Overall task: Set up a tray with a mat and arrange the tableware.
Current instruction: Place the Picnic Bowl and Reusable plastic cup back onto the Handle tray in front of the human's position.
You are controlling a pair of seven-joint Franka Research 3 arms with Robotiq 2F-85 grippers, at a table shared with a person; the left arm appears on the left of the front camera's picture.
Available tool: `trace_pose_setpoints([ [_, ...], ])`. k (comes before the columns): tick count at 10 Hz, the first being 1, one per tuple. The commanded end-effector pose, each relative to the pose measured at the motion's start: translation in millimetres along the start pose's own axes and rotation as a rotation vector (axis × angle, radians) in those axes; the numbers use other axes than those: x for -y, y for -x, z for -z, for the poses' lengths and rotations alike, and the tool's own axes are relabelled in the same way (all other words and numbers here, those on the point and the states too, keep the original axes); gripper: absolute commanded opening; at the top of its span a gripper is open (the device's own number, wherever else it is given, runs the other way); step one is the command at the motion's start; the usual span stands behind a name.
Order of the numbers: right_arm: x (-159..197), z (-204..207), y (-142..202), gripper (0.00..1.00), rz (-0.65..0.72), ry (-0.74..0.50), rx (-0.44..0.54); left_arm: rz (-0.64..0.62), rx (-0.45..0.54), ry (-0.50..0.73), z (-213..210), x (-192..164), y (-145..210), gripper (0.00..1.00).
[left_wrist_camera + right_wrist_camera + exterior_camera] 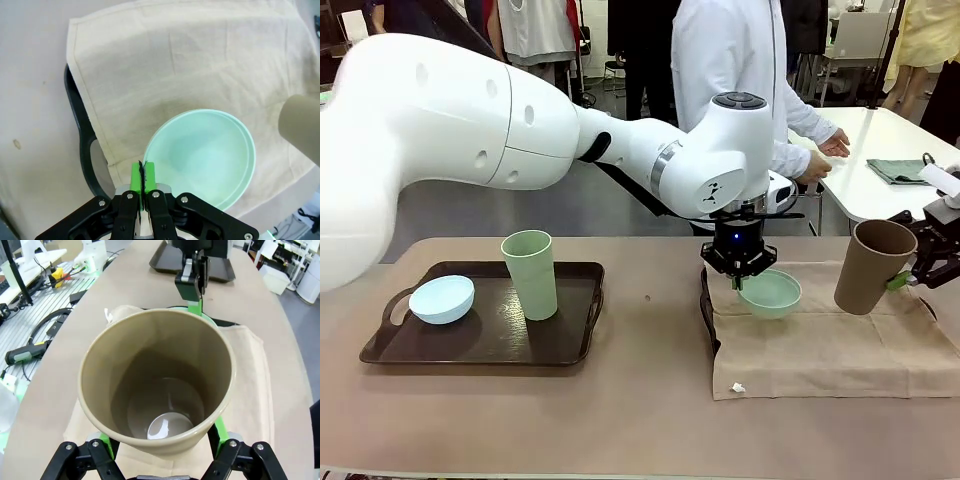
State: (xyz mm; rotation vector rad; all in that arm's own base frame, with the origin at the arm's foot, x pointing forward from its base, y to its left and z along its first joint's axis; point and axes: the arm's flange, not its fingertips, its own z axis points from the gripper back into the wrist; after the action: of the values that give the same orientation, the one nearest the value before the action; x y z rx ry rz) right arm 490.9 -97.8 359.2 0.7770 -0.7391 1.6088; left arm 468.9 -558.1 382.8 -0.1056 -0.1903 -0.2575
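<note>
Left gripper [741,284]: centre-right of the front frame, pinched tight on the left rim of the mint bowl [772,292]. In its wrist view we see the green pads pressed together at the rim.
Mint bowl: upright at the upper left corner of the mat [840,350]. We can't tell whether it rests on the cloth or sits just above it.
Right gripper [902,281]: jaws wide, clamped around the brown cup [873,266], with a pad on each side.
Brown cup: right edge of the front frame, tilted, mouth leaning to the upper right, empty inside.
Mat: beige cloth spread over a black tray [705,312], whose handle pokes out at the mat's left edge.
Left tray [480,345]: lower left of the front frame. We see the blue bowl [442,298] and green cup [530,273] on it, both upright, near each other and apart.
</note>
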Motion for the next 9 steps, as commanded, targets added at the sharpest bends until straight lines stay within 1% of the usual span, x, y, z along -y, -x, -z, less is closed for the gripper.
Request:
trace_pose_setpoints([
  [1, 11, 5, 10, 0.85, 0.032, -0.004, 0.006, 0.013, -0.032, -0.002, 6, 4, -6, 0.02],
  [4, 14, 6, 22, 0.85, 0.088, -0.021, 0.012, 0.015, -0.019, -0.003, 6, 3, -7, 0.02],
  [5, 13, 6, 24, 1.0, 0.095, -0.028, 0.013, 0.018, -0.018, 0.0, 6, 2, -6, 0.54],
  [6, 13, 6, 24, 1.0, 0.096, -0.029, 0.01, 0.023, -0.021, 0.002, 6, 1, -6, 0.62],
  [7, 14, 5, 23, 1.0, 0.094, -0.026, 0.011, 0.023, -0.026, 0.003, 4, 0, -7, 1.0],
  [9, 13, 1, 23, 1.0, 0.128, -0.027, 0.019, 0.017, -0.048, 0.01, 1, -4, -6, 1.0],
])
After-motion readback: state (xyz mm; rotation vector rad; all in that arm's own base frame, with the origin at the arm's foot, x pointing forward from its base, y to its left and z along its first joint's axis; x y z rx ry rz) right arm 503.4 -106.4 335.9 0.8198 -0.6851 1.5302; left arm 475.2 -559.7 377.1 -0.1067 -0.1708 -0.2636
